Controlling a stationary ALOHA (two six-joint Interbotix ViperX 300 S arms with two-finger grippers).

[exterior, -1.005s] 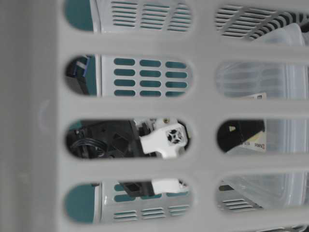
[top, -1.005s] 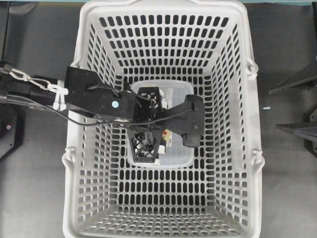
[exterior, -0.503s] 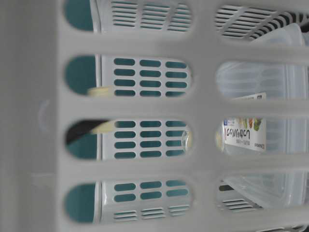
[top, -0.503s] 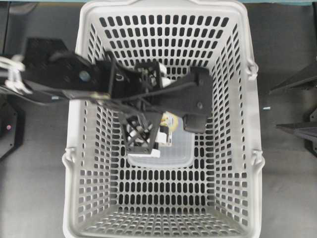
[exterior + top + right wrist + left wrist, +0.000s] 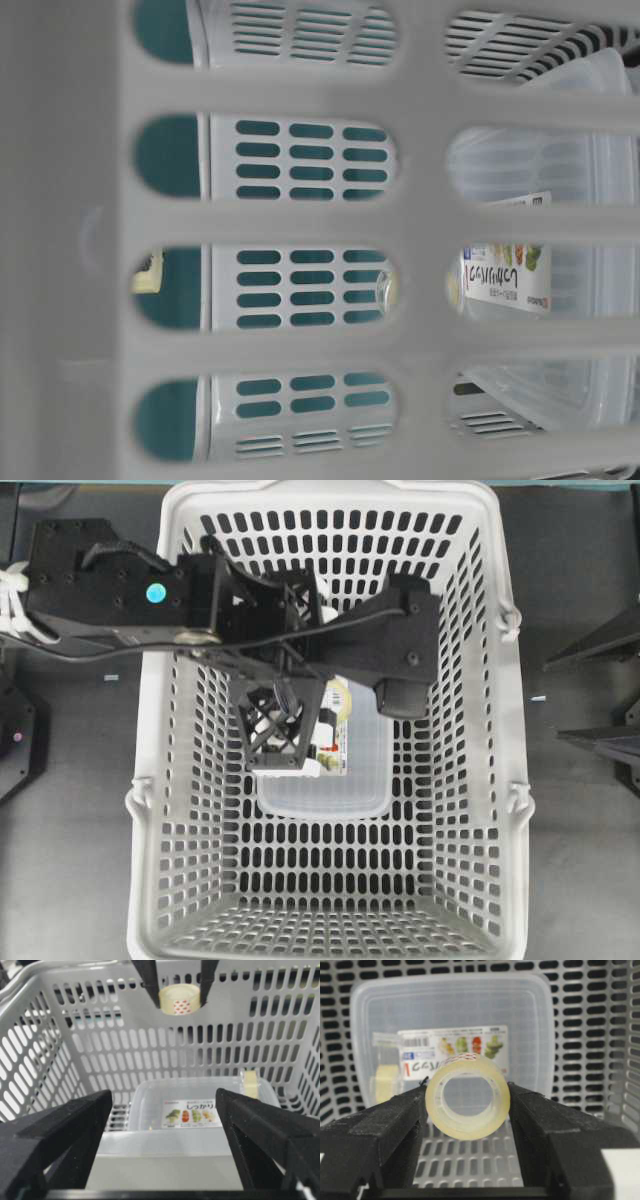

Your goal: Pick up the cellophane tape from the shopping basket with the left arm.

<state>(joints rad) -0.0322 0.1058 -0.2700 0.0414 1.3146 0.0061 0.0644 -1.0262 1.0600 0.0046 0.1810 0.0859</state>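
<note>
Pinching the tape (image 5: 468,1103) between its fingers, the left gripper (image 5: 468,1110) holds it above the basket (image 5: 150,780) floor (over a clear box (image 5: 530,1020)); the right gripper (image 5: 162,1125) is spread wide.

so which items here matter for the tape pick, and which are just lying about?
Job:
- cellophane tape, clamped in left pincer
- shopping basket

Lying about:
- clear plastic container with printed label
- second tape roll at the container's edge
- right pincer, open, idle
</note>
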